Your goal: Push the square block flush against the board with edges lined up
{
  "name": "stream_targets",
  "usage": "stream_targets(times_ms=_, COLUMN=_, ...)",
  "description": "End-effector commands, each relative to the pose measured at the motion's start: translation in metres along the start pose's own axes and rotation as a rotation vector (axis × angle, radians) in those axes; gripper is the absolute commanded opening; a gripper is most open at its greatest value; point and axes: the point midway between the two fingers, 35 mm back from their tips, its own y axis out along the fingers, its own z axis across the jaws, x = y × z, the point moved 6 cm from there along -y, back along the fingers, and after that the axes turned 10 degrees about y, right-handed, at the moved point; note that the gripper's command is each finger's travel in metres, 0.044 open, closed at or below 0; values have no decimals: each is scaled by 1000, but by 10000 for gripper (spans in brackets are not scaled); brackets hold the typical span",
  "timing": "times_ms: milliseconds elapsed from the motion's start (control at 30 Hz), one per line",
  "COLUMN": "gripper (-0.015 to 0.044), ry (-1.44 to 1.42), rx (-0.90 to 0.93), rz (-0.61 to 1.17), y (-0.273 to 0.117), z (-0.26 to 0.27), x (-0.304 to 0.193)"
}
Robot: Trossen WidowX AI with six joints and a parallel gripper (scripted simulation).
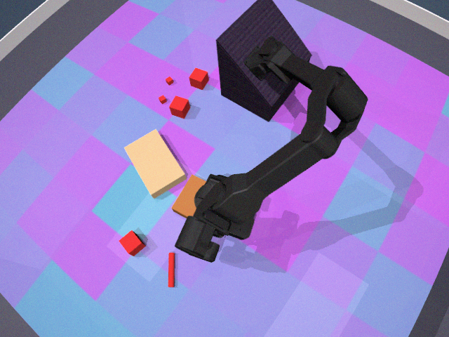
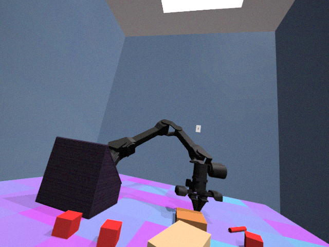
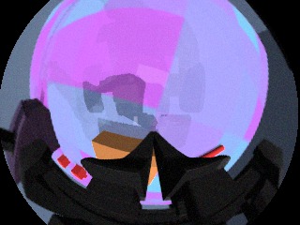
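The orange square block [image 1: 186, 199] [image 2: 190, 216] [image 3: 112, 150] lies flat, partly hidden by the arm in the top view. The cream rectangular board [image 1: 153, 161] [image 2: 180, 235] lies flat up and left of it in that view. The block is turned relative to the board's near end; their closest corners have a small gap, which widens downward. My gripper [image 2: 197, 210] [image 3: 153, 134] is shut and empty, fingers pointing down, with its tips low just behind the block's far side in the exterior view. Contact with the block cannot be told. The arm hides the fingertips in the top view.
A large dark wedge [image 1: 246, 54] [image 2: 74, 175] stands near the arm's base. Two red cubes [image 1: 198, 78] and two tiny red cubes lie beyond the board. Another red cube [image 1: 132, 242] and a red rod [image 1: 171, 269] [image 2: 237, 229] lie on the block's other side.
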Motion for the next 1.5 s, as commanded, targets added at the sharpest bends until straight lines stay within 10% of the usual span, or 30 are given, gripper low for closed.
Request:
stream_targets(times_ms=0, gripper=0, ry=-1, rx=3, rz=5, y=1, z=-1, x=-9)
stream_targets(times_ms=1467, gripper=0, ry=-1, rx=3, rz=8, y=0, z=-1, x=-50)
